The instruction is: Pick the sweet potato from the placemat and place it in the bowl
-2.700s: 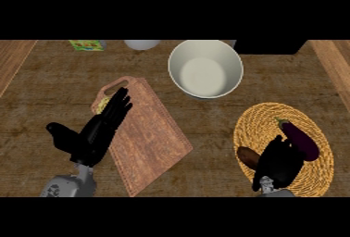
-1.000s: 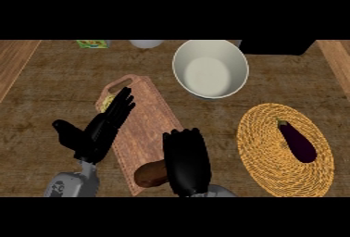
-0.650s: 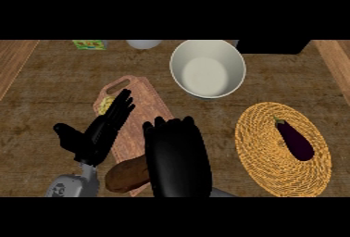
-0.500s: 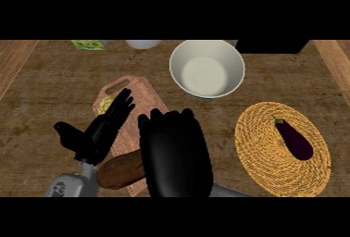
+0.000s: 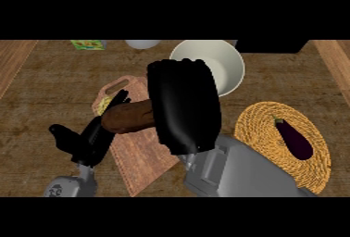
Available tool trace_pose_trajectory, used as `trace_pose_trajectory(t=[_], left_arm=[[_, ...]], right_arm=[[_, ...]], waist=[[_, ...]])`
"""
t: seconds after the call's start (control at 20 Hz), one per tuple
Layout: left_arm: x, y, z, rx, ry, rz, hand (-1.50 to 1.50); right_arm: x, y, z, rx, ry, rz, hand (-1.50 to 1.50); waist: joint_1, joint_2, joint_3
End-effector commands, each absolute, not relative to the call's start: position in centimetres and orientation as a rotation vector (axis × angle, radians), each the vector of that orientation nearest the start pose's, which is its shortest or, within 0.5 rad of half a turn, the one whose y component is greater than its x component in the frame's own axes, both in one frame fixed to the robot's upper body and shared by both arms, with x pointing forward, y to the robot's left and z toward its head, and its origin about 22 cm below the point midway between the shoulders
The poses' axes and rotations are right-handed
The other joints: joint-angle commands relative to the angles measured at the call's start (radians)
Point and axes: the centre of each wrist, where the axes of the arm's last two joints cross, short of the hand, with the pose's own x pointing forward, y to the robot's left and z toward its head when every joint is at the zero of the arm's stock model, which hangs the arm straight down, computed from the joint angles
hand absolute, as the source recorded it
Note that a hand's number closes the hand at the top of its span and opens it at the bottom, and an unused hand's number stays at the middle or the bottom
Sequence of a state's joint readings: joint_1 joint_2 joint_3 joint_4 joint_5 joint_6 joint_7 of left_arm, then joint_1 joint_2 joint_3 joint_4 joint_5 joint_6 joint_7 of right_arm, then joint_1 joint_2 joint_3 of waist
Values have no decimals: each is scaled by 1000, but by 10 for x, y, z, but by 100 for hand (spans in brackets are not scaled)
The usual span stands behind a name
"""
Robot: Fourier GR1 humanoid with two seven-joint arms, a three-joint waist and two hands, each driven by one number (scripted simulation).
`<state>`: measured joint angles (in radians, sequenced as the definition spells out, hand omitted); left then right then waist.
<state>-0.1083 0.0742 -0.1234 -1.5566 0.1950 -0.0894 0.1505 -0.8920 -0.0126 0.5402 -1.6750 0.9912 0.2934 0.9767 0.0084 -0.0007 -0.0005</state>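
As I look down from my head, my right hand (image 5: 183, 109) is curled round the one sweet potato (image 5: 128, 117), held above the one cutting board (image 5: 140, 152), short of the one white bowl (image 5: 229, 69). One eggplant (image 5: 294, 139) lies on the one placemat (image 5: 256, 125). My left hand (image 5: 92, 136) rests with fingers spread, grasping nothing, over the table (image 5: 41, 92).

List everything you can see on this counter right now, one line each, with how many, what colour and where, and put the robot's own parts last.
sweet potato: one, brown, held above the cutting board, left of the right hand
bowl: one, white, upper centre, partly behind the right hand
placemat: one, woven yellow, at right
eggplant: one, dark purple, on the placemat
cutting board: one, wooden, centre left
small round object: one, pale grey, top edge
packet: one, green and yellow, top left
right hand: one, black, centre, holding the sweet potato
left hand: one, black, open, lower left
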Motion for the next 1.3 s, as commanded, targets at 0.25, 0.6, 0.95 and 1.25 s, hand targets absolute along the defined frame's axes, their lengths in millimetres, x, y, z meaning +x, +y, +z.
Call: trace_pose_trajectory(t=[0.25, 0.6, 0.95, 1.25], left_arm=[[263, 212, 31, -290, -1489, -151, 0], [263, 196, 28, -278, -1500, -137, 0], [274, 198, 29, -313, -1496, -174, 0], [273, 183, 29, -337, -1506, -188, 0]], right_arm=[[332, -39, 200, -1081, -1573, 878, 150], [402, -69, 180, -1117, -1573, 887, 150], [448, -109, 142, -1264, -1399, 992, 150], [461, -117, 131, -1134, -1213, 831, -150]], waist=[[2, 2, 0], [11, 5, 0], [46, 23, 0], [73, 34, 1]])
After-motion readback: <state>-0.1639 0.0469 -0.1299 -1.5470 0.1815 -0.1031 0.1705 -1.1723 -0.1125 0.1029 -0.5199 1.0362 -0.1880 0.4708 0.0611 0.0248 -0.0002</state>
